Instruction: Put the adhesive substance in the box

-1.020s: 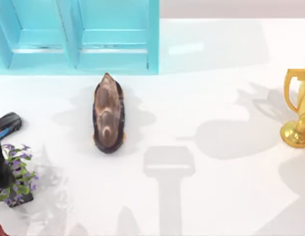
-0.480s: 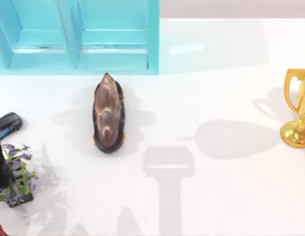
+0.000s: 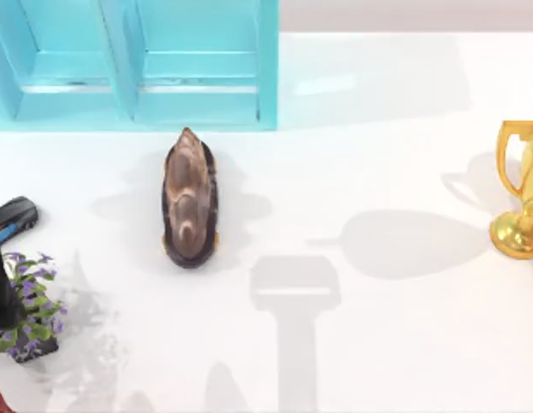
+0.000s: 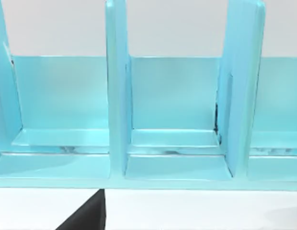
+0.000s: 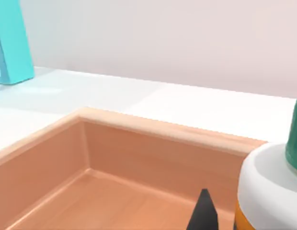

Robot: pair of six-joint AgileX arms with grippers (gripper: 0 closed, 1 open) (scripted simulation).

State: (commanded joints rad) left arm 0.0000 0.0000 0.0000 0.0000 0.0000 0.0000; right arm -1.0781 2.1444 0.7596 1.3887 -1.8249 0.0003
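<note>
Overhead table [image 3: 378, 344] view, close wrist views

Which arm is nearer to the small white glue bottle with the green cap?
Right. The white glue bottle with green cap fills its wrist view, above the orange box. The left wrist camera faces the turquoise shelf.

Shelf unit [image 3: 133, 64] along the tabletop's [image 3: 378, 344] back-left edge, shoe brush [image 3: 190, 198] just before it, trophy [image 3: 520, 194] at right edge, potted plant [image 3: 26, 314] front-left.

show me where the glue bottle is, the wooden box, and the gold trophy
glue bottle [image 5: 269, 187]: right wrist view, on its white shoulder below the green cap.
wooden box [image 5: 158, 158]: right wrist view, on its far inner wall.
gold trophy [image 3: 517, 232]: top view, on its round base at the table's right edge.
</note>
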